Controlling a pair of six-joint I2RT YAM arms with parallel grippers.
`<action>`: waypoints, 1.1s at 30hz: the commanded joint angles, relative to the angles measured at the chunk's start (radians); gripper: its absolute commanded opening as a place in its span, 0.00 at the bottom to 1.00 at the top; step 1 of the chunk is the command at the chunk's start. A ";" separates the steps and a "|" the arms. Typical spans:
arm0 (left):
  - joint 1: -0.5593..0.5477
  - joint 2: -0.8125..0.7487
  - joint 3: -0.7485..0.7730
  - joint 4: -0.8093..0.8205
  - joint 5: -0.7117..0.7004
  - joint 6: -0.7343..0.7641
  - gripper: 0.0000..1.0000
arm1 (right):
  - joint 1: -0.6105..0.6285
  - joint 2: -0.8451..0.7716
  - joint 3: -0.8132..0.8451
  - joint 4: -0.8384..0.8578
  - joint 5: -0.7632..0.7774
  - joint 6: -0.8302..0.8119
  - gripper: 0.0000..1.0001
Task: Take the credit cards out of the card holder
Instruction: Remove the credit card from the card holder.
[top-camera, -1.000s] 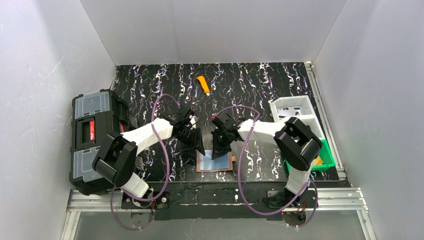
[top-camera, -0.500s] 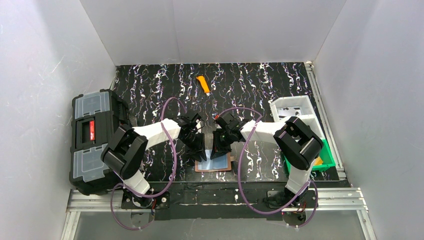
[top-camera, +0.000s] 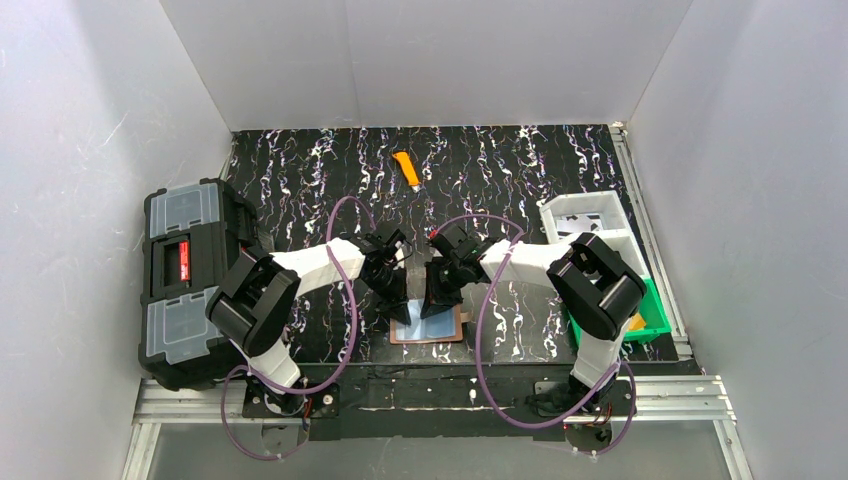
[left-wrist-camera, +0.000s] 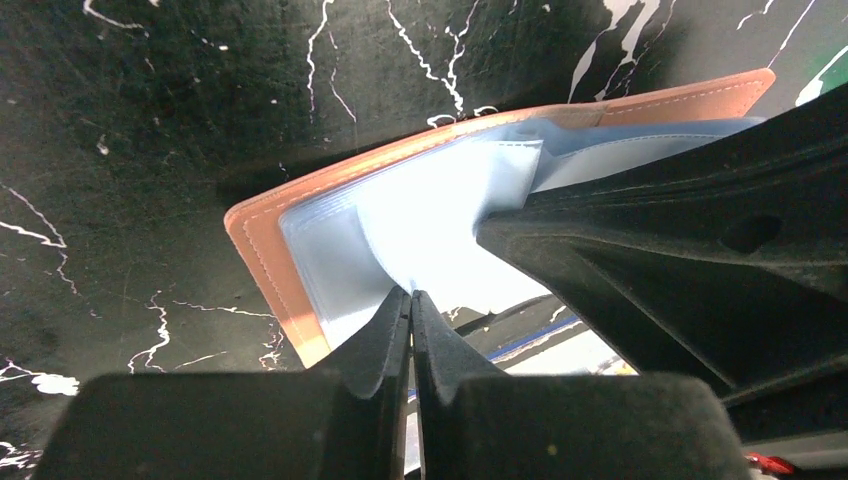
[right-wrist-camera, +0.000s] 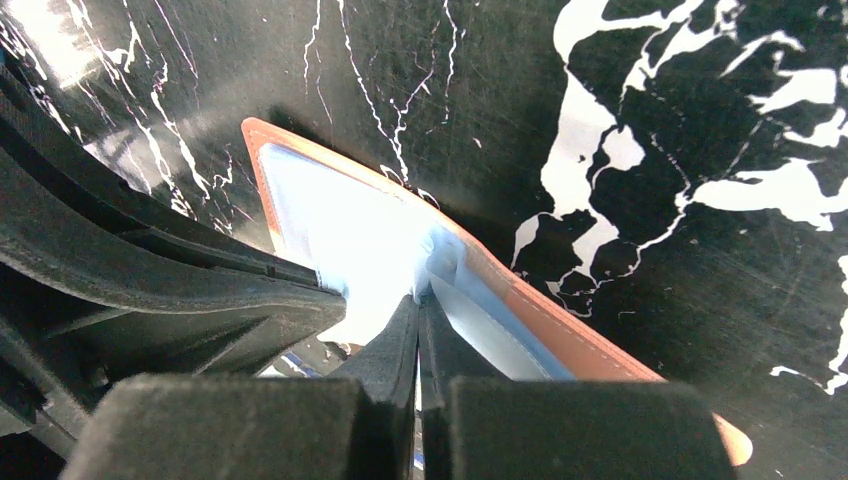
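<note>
Card holder (left-wrist-camera: 262, 240) lies near-centre on counter (top-camera: 520, 170), my left gripper (left-wrist-camera: 411, 297) and right gripper (right-wrist-camera: 420, 300) both pinched shut on its pale blue lining (left-wrist-camera: 420, 230); opposing pulls could buckle it rather than slide a card free.

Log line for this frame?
left gripper: shut, tips on card holder | right gripper: shut, tips on holder | pale blue lining: in holder
</note>
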 joint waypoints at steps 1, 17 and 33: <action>-0.008 -0.012 0.005 0.003 -0.016 -0.029 0.00 | 0.003 -0.003 0.050 -0.043 0.096 -0.037 0.02; -0.011 -0.082 0.034 -0.007 -0.004 -0.017 0.00 | -0.028 -0.152 0.200 -0.277 0.198 -0.067 0.40; -0.102 0.078 0.248 0.012 0.030 -0.017 0.39 | -0.130 -0.492 0.028 -0.396 0.353 -0.009 0.64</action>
